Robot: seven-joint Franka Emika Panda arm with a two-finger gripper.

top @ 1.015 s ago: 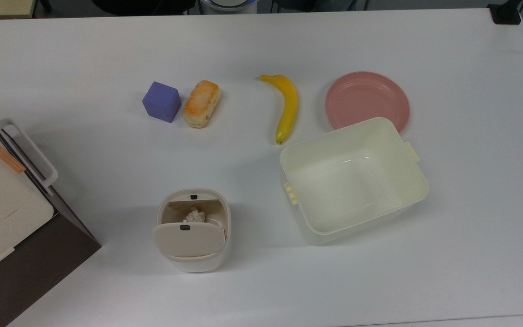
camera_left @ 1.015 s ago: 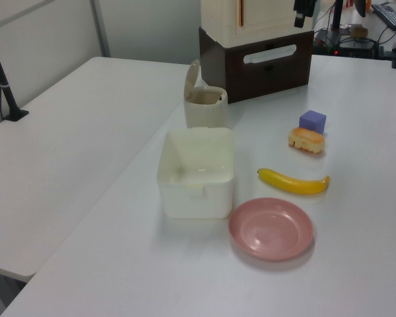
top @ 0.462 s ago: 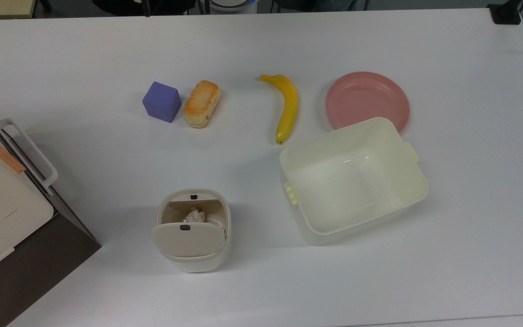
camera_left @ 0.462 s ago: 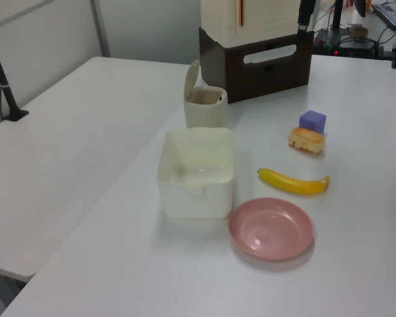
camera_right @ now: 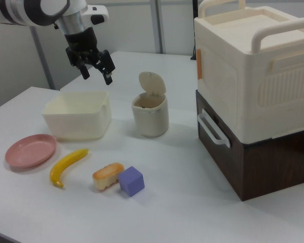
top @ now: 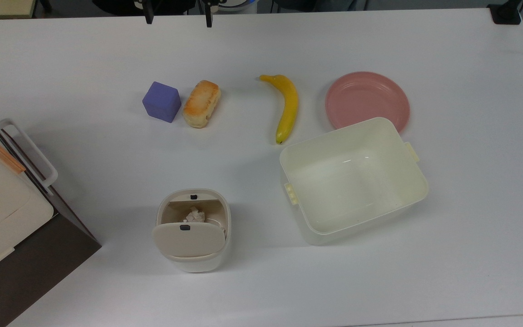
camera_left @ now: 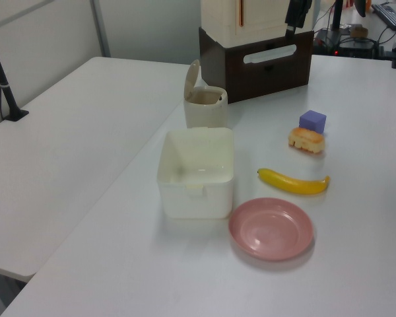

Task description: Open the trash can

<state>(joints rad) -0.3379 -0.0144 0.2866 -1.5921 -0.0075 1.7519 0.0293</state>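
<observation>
Two spread fingertips of the gripper (camera_right: pixel 95 70) have just entered the top view's upper edge, holding nothing. Your trash can (top: pixel 193 230), near the table's (top: pixel 261 281) front, already stands with its lid (camera_right: pixel 152 82) raised; opening looks finished.

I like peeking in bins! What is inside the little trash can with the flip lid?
The trash can stands open, and a crumpled whitish scrap lies inside against its tan walls. The raised lid covers part of the inside in the top view, so anything beneath it stays hidden.
</observation>
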